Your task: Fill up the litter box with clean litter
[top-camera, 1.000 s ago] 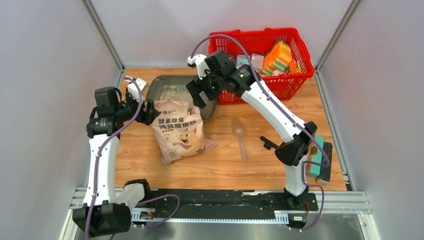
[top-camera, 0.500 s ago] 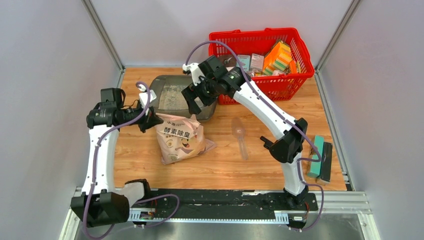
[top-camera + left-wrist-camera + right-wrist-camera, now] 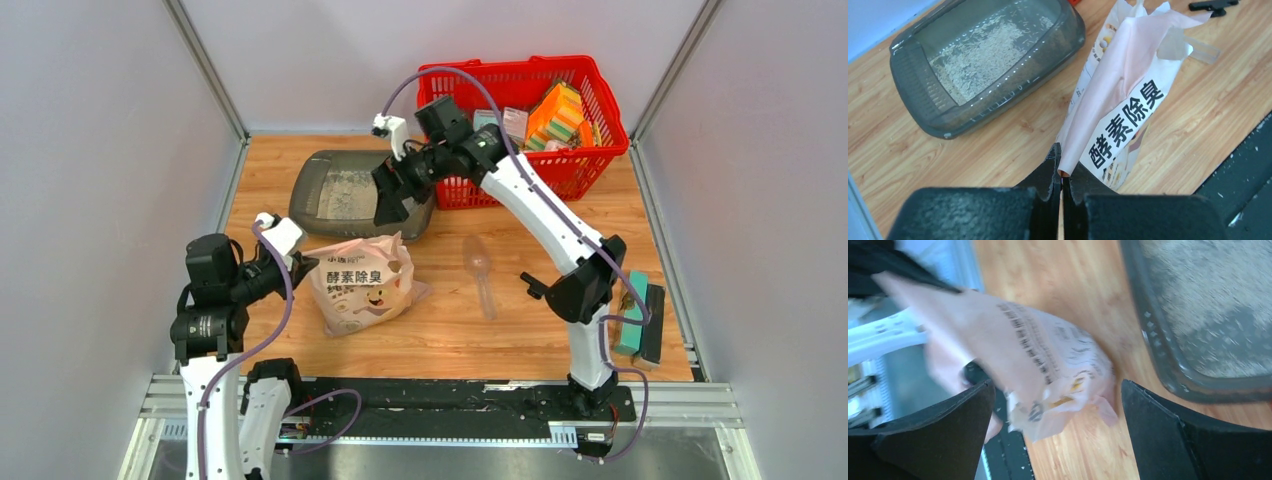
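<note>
Item one: left fingers (image 3: 1048,175), clenched on a thin fold at the edge of the bag (image 3: 1128,110). The bag slumps on the tabletop (image 3: 450,335) at 6 o'clock from the litter box (image 3: 913,95), near it but apart, its crumpled top toward the box. Your hold looks like film only. Lift from there and the weight below may drag the fold out of the fingers or tear it, and the bag would drop. Item two: right fingers (image 3: 933,435), released and spread wide, holding nothing. They hover over the 3 o'clock rim of the box with the bag in their view. With no second hold the bag would likely hang from one corner, swing, and tip its mouth wherever it likes. You would then have grains on the tabletop and not in the box. Item three: clean litter (image 3: 980,52), a thin patch in the box with part of the floor bare, so the fill is far from done. Item four: right arm over the rim. It may block the pour or nudge the box. Item five: clear scoop (image 3: 480,272) at 3 o'clock from the bag, and red basket (image 3: 520,65) at 3 o'clock from the box. Either could be swept by a swinging bag.
</note>
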`<state>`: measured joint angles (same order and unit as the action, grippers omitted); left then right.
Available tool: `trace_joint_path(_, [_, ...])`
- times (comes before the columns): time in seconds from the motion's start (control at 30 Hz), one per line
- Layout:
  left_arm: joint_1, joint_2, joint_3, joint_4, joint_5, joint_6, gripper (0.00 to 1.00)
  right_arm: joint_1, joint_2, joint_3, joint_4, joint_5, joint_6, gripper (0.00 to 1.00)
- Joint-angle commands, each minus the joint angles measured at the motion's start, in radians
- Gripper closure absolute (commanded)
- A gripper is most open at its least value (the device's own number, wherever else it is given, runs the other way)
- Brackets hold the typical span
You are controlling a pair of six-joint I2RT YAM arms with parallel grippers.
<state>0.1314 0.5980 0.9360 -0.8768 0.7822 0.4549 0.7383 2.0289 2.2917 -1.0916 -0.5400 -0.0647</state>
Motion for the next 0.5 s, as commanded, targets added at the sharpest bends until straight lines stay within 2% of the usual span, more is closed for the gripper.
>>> trace_joint_path(0.0, [0.001,-0.015,-0.017,0.171,-0.02,-0.131,1.0,-0.074,-0.15,-0.079,0.193,-0.49,-0.055,0.0])
trace_joint_path(0.1, [0.001,-0.027,-0.019,0.185,-0.035,-0.145,1.0,-0.07,-0.213,-0.21,0.286,-0.552,-0.065,0.0])
trace_joint_path(0.2, [0.001,-0.04,-0.017,0.197,-0.032,-0.162,1.0,-0.03,-0.216,-0.251,0.272,-0.448,-0.153,0.0])
trace_joint_path(0.33, [0.001,-0.043,-0.016,0.203,-0.026,-0.183,1.0,0.007,-0.161,-0.226,0.277,-0.332,-0.19,0.0])
trace_joint_path(0.47, [-0.001,-0.046,-0.012,0.206,-0.026,-0.191,1.0,0.033,-0.081,-0.147,0.285,-0.359,-0.205,0.0])
